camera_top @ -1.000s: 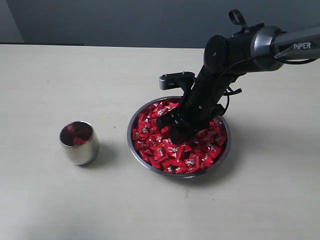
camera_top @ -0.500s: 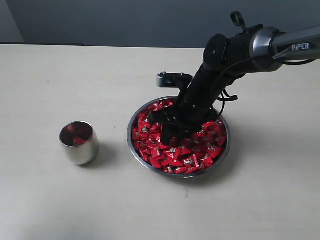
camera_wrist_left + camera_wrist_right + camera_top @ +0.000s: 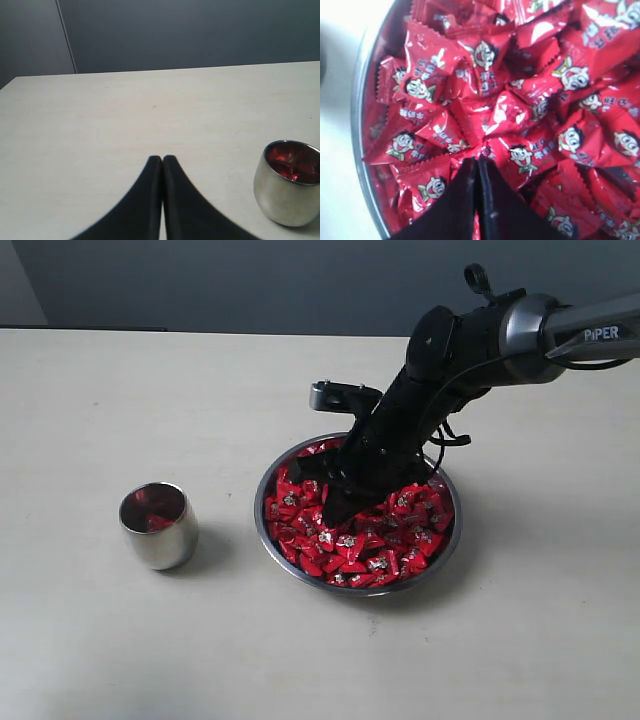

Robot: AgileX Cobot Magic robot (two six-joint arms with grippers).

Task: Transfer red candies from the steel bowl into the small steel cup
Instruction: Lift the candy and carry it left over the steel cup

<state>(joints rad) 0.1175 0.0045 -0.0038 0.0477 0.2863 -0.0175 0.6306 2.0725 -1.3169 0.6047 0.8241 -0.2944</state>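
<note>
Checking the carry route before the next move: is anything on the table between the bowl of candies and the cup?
Nothing visible stands in the way. The stretch of table between the bowl and the cup is bare. The cup's mouth is open and uncovered, with a few candies inside.

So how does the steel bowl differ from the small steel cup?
The steel bowl is wide and shallow; the small steel cup is narrow, taller for its width, with rounded sides. The bowl is heaped with red candies; the cup shows only a few low inside. The right end effector is over the bowl, not the cup. Both are shiny steel and stand upright on the table.
</note>
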